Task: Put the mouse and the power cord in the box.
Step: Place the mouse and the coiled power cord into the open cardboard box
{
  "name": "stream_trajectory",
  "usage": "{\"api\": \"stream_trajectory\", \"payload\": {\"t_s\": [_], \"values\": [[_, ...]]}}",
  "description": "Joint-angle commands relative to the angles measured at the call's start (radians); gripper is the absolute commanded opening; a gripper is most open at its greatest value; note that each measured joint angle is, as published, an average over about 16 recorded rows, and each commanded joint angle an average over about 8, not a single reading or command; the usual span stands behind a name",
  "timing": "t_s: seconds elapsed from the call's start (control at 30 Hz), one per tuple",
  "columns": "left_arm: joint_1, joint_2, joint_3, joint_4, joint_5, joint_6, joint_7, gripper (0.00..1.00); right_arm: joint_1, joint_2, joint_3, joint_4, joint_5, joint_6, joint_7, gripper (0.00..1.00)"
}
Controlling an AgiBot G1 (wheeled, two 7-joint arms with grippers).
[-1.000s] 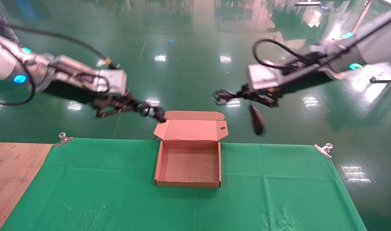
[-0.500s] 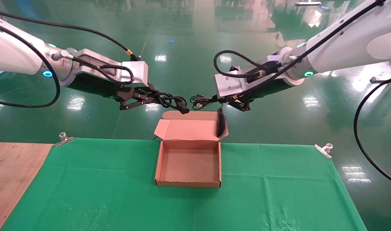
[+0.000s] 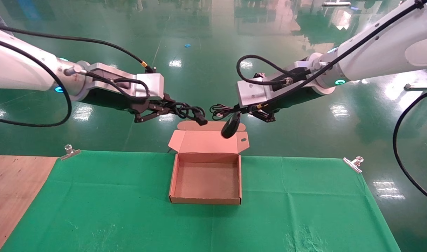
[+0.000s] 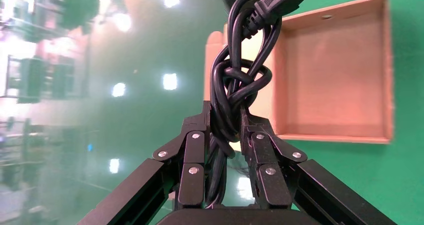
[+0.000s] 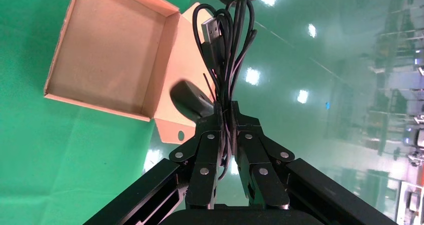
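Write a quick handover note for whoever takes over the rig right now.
Left claw: shut on the power cord, held in the air behind the box's open lid.
Right claw: shut on the mouse's thin cable; the mouse dangles over the lid's right part.
Box: open and empty on the green cloth.
Done: both items picked up.
Left: lower both into the box and release.

Head camera looks down; both wrist cameras (close behind their tools) share the box [image 3: 206, 182].
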Motion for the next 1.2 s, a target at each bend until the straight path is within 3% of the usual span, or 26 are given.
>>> {"api": "stream_trajectory", "payload": {"t_s": [0.03,0.33,0.63,0.9,1.2], "values": [[0.01,0.004,-0.001,-0.003,-0.001,-0.032,0.015,0.0,0.002,0.002,-0.004,-0.003,0.004,-0.002,0.0,0.0],[0.187,0.044,-0.021,-0.061,-0.034,-0.351,-0.038,0.0,0.003,0.018,-0.007,-0.039,0.017,-0.013,-0.027,0.0],[0.418,0.041,-0.015,-0.314,-0.073,-0.451,-0.112,0.0,-0.013,0.051,-0.003,-0.085,0.026,-0.027,-0.064,0.0],[0.567,0.047,0.07,-0.481,-0.005,-0.582,-0.261,0.0,-0.009,0.094,0.003,-0.11,0.035,-0.05,-0.094,0.0],[0.627,0.057,0.219,-0.518,0.067,-0.65,-0.432,0.0,0.001,0.137,0.011,-0.119,0.045,-0.071,-0.119,0.0]]}}
